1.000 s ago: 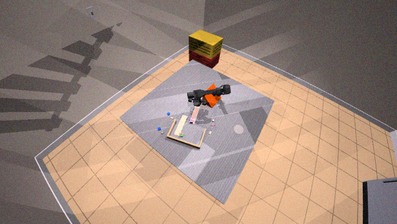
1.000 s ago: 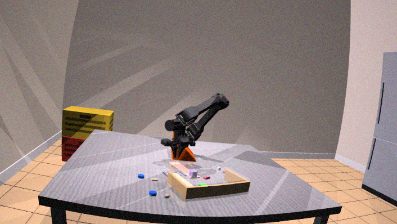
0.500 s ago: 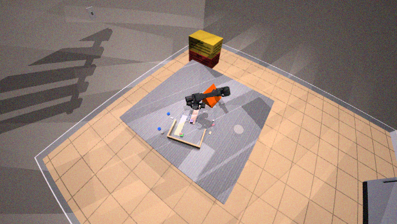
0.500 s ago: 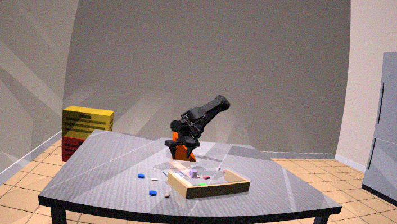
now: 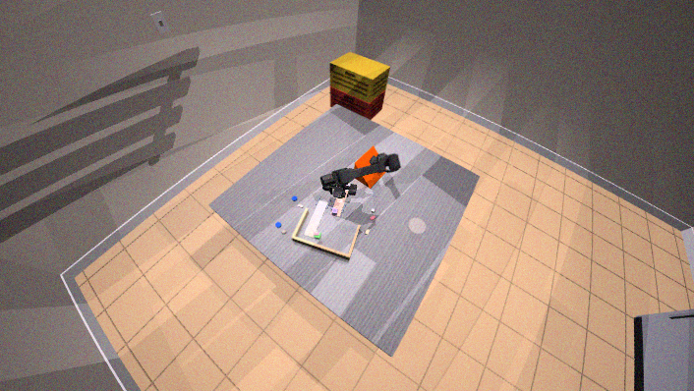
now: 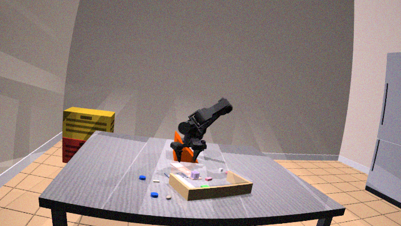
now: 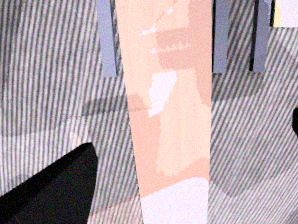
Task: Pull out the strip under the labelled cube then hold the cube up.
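A purple cube (image 5: 334, 211) (image 6: 195, 175) rests on the near end of a pale pink strip (image 5: 340, 202) (image 6: 179, 167) (image 7: 185, 155); no label is readable. A white strip (image 5: 317, 216) lies beside it, with a green piece (image 5: 318, 236) (image 6: 204, 186) at its near end. Thin blue-grey rails (image 7: 107, 45) (image 7: 220, 45) flank the pink strip in the wrist view. My gripper (image 6: 187, 162) (image 7: 194, 135) is open and empty, fingers wide apart. It is above the far end of the pink strip, one finger to each side. The cube is outside the wrist view.
A low wooden wall (image 5: 321, 247) (image 6: 218, 193) borders the near side. An orange wedge (image 5: 365, 164) (image 6: 184, 155) stands behind the gripper. Two blue discs (image 5: 294, 198) (image 5: 278, 225) lie left. A pink-red block (image 5: 373, 217) (image 6: 208, 179) and a small white cube (image 5: 373, 210) (image 6: 220, 170) lie right.
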Robot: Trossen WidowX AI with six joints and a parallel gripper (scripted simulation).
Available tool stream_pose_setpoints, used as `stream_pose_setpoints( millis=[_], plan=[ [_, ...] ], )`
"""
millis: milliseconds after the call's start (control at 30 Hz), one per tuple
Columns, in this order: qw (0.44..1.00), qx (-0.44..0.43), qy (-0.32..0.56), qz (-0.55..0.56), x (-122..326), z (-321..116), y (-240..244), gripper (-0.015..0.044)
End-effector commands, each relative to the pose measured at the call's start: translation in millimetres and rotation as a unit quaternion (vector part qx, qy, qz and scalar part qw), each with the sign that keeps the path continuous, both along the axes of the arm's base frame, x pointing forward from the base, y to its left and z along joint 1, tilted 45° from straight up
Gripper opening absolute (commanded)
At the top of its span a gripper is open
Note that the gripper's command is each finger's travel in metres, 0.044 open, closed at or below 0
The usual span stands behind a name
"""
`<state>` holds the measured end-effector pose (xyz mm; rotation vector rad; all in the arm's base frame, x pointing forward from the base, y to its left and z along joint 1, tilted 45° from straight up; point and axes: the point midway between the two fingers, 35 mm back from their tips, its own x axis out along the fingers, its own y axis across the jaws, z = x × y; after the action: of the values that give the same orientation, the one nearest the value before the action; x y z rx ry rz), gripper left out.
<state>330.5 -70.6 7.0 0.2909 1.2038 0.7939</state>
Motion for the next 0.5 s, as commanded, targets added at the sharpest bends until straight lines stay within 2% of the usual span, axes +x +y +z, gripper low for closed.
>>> stream_pose_setpoints(
  millis=[0,467],
  plan=[
    [1.0,0.003,0.003,-0.002,15,5,2,0.044],
    [1.0,0.003,0.002,-0.002,59,24,4,0.044]
  ],
)
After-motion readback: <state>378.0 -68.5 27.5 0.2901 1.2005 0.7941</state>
